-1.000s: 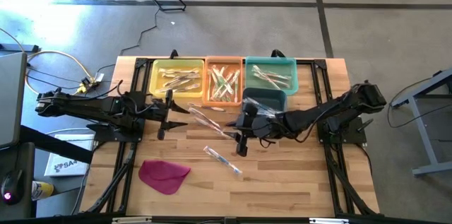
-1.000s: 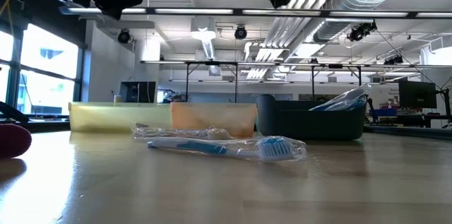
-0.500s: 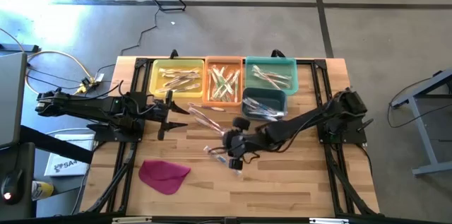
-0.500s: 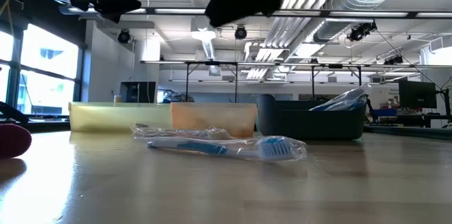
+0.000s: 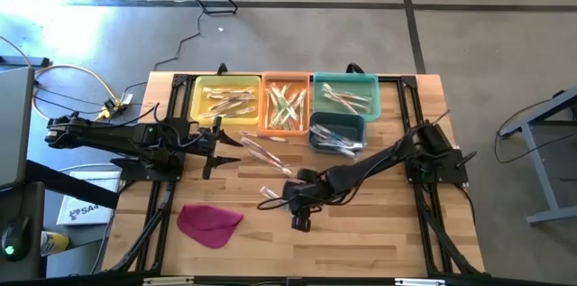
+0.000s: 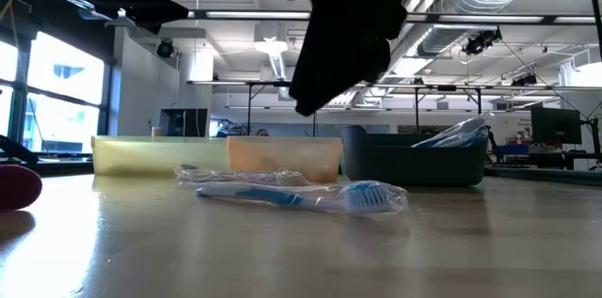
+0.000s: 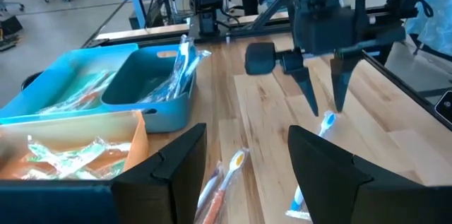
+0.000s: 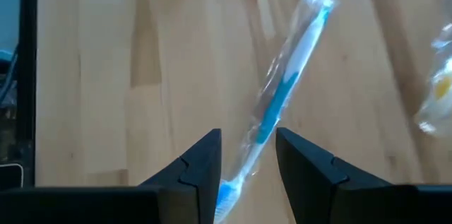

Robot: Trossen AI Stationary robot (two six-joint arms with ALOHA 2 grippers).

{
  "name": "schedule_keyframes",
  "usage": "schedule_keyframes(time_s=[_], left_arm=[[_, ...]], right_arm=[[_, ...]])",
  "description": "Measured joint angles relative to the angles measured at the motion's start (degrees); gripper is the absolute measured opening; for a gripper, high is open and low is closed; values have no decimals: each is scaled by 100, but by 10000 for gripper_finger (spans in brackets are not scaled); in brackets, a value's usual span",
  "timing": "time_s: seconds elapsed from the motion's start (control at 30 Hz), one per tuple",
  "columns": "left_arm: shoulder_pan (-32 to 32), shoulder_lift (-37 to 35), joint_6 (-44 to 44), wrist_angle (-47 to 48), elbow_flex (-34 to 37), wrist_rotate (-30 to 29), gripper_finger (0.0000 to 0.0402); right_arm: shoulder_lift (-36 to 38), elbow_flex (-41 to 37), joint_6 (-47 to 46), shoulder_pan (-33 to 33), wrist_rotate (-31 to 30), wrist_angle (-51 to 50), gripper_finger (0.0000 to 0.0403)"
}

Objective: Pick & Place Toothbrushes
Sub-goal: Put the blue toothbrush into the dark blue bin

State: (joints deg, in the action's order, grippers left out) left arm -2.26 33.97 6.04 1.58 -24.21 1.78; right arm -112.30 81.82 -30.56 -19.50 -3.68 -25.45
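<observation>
High view: right pincer (image 5: 300,223) poised over the wrapped blue toothbrush (image 5: 275,198) on the bare tabletop (image 5: 361,241), in front of the dark teal bin (image 5: 337,129) and well apart from it. Fingers parted, one on each side of the blue handle in the right wrist view (image 8: 282,97), nothing clasped between them yet. In the low view, same brush (image 6: 301,196) flat on the wood, pincer dark above it and not touching.

Left pincer (image 5: 219,143) waiting near the yellow bin (image 5: 225,96), to the left of the dark teal bin, fingers part open, empty.

Progress, judged from how things lie: mostly done. Many wrapped toothbrushes already in the yellow bin, the orange bin (image 5: 286,101) and the light teal bin (image 5: 344,94), all three in a row behind the dark teal bin; a few more in the dark teal bin itself. Still loose on the tabletop: the blue one under the right pincer, and at least two more left of the dark teal bin, the orange-handled one seen also in the left wrist view (image 7: 222,181). Exactly how many lie there, hard to tell. Magenta cloth (image 5: 209,224) far to the front left of the dark teal bin, not part of the job.

Left to do: lowering, closing on the blue handle, carrying to a bin, then the others.
</observation>
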Motion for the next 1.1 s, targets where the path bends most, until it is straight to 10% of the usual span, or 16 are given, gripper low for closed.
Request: schedule_keyframes(time_s=[1.1], left_arm=[[0,0,11,111,7,17,193]], right_arm=[[-825,-4,-536,140,-325,315,128]])
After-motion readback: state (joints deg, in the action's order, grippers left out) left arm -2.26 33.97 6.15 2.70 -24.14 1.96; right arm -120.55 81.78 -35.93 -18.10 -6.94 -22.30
